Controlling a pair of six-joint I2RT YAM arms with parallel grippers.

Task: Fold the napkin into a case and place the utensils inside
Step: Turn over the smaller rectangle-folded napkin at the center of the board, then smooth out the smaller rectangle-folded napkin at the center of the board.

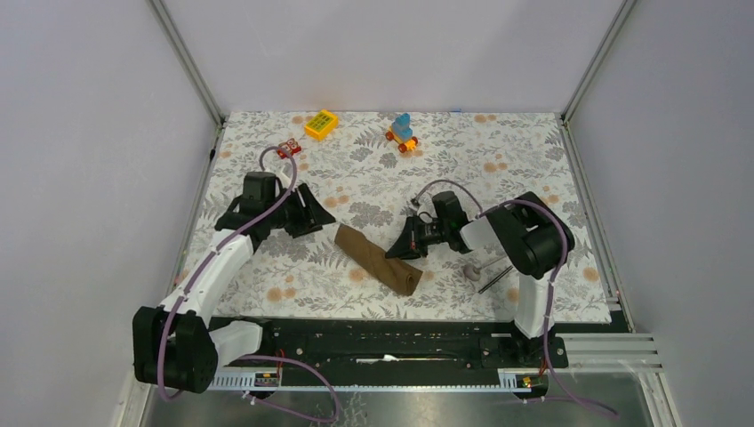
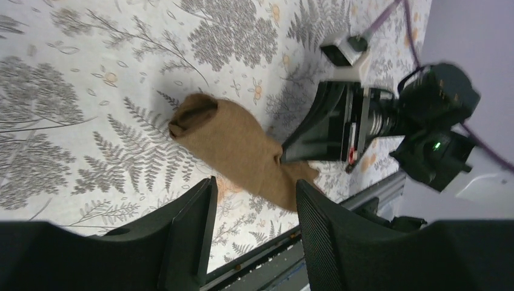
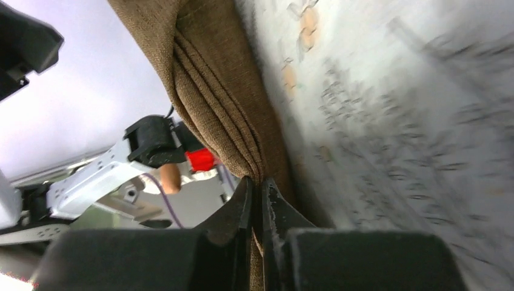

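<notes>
The brown napkin [image 1: 377,258] lies folded into a narrow case, slanting from upper left to lower right on the tablecloth. It also shows in the left wrist view [image 2: 242,151] and the right wrist view [image 3: 218,91]. My right gripper [image 1: 400,249] is shut on the case's long edge, pinching several cloth layers [image 3: 259,188]. My left gripper [image 1: 307,213] is open and empty, just left of the case's far end [image 2: 254,200]. The silver spoon [image 1: 473,269] and the thin dark stick [image 1: 494,279] lie right of the case, under the right arm.
A yellow block [image 1: 321,124], a blue and orange toy [image 1: 403,132] and a small red toy [image 1: 287,149] sit at the back of the floral tablecloth [image 1: 498,160]. The metal rail [image 1: 400,342] runs along the near edge.
</notes>
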